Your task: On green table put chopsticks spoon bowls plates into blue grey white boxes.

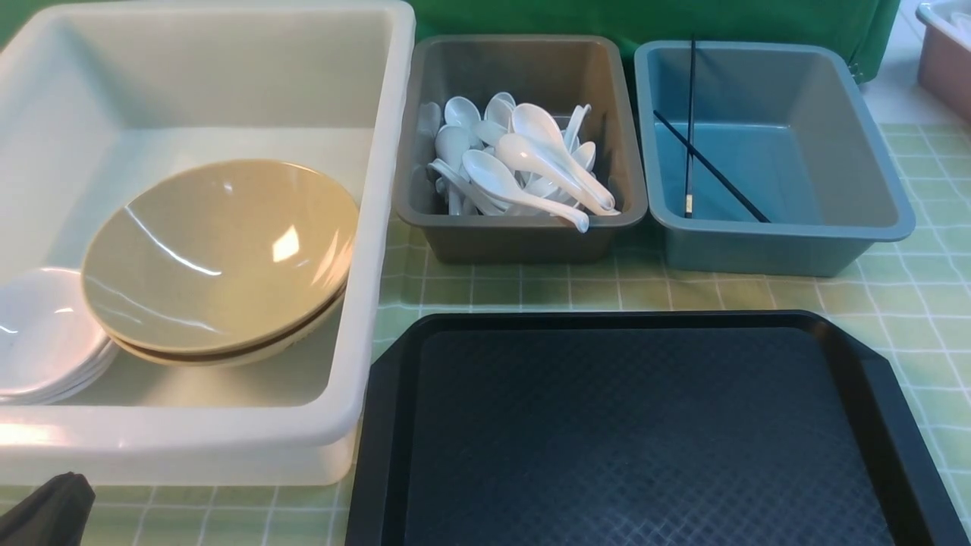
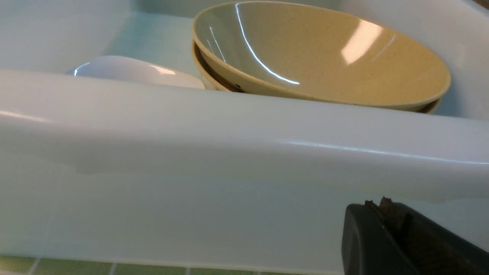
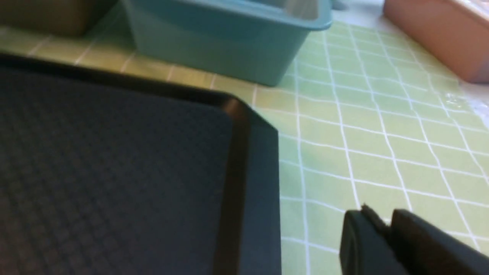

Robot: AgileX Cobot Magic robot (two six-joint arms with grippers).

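Bowls [image 1: 220, 258], tan and glossy, stacked tilted inside white box [image 1: 364, 227] at far left, leaning on pile of small white plates [image 1: 42, 334] in same box. Spoons [image 1: 523, 163] heaped in grey box [image 1: 523, 235], just right of white one. Chopsticks [image 1: 690, 129] crossed inside blue box [image 1: 781, 250], further right. Green table [image 1: 903, 303] under all three, pale grid cloth showing between and beside them. Black tray [image 1: 387, 425] nearest, with nothing on it, in front of grey and blue boxes. Pinkish-brown tub [image 1: 944, 64] at far right edge, well apart; dark green backdrop behind boxes.

Left gripper [image 2: 386, 214] low outside white box's near wall, below its rim, jaws pressed together, holding nothing; only dark corner seen at lower left in front view. Right gripper [image 3: 384, 225] low over bare cloth just beside tray's right edge, out of front view; fingertips close together with narrow gap, nothing between them, touching nothing visible.
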